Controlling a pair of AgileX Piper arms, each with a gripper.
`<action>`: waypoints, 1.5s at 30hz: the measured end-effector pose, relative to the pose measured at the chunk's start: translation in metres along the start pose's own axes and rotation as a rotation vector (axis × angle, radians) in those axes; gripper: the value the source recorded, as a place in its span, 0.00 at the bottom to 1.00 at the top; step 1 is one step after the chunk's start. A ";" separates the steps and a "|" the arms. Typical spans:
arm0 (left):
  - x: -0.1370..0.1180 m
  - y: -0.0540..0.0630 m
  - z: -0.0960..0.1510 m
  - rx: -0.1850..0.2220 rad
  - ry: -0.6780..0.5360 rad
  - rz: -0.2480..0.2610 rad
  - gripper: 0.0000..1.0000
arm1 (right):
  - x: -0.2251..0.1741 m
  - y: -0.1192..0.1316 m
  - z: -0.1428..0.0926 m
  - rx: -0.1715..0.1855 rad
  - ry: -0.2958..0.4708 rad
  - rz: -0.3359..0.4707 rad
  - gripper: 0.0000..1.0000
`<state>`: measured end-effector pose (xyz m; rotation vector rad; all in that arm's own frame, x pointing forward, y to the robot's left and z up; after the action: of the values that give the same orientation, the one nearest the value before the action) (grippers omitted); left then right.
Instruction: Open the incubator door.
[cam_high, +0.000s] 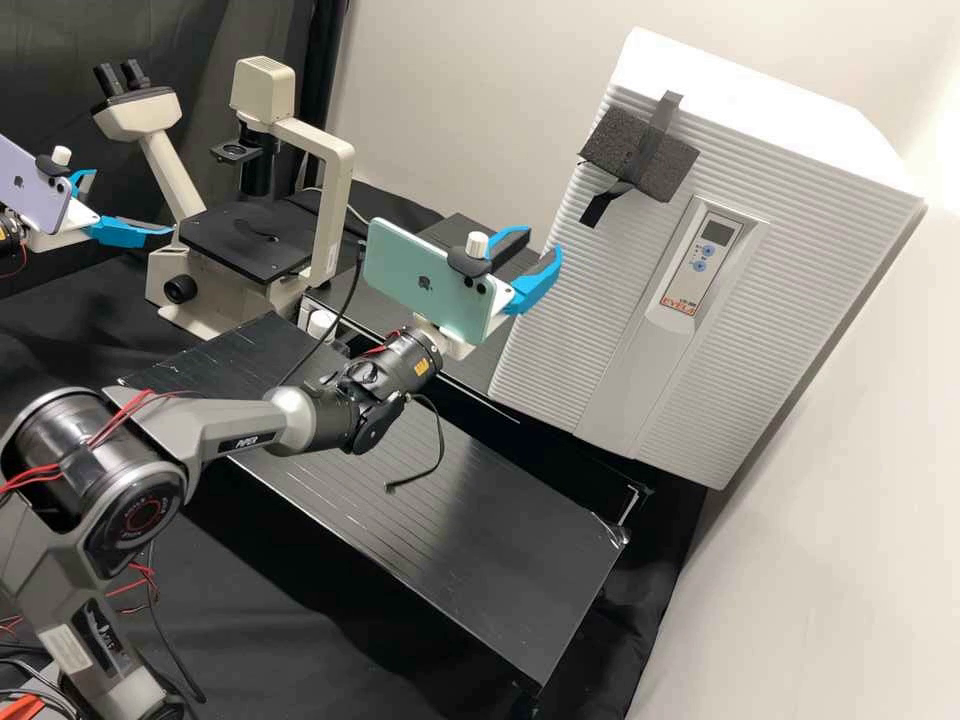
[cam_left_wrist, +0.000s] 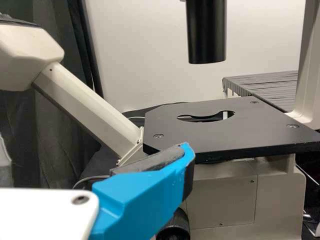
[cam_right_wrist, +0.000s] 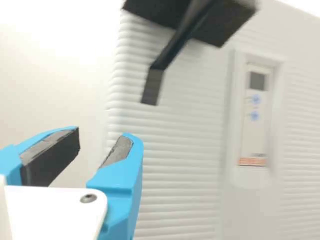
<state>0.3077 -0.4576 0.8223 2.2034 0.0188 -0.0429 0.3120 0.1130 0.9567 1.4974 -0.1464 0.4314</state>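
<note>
Two black, slatted bench tops stand over dark cloth (cam_high: 90, 310), the nearer one (cam_high: 480, 560) running slantwise through the high view. A pale wall (cam_high: 470, 80) rises behind; a dark curtain (cam_high: 40, 60) hangs at the high view's left edge, near a cream microscope (cam_high: 338, 190). The incubator door (cam_high: 570, 330) is on the white cabinet at the right of the high view, its ridged face turned towards the camera and its long axis running from upper right to lower left. A foam block (cam_high: 672, 172) is strapped near its top. The right gripper (cam_high: 543, 245), fingers apart, hovers near the door's side edge; the left gripper (cam_high: 134, 203) is spread beside the microscope.
</note>
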 end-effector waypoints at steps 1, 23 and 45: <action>0.000 0.000 0.000 0.000 0.000 0.000 1.00 | 0.002 -0.002 -0.001 0.002 -0.004 -0.011 1.00; 0.000 0.000 0.000 0.000 0.000 0.000 1.00 | 0.014 -0.013 0.001 -0.105 -0.058 -0.027 1.00; 0.000 0.000 0.000 0.000 0.000 0.000 1.00 | 0.014 0.002 0.003 -0.108 -0.136 -0.038 0.00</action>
<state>0.3077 -0.4576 0.8223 2.2034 0.0188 -0.0429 0.3251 0.1127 0.9635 1.4203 -0.2448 0.2861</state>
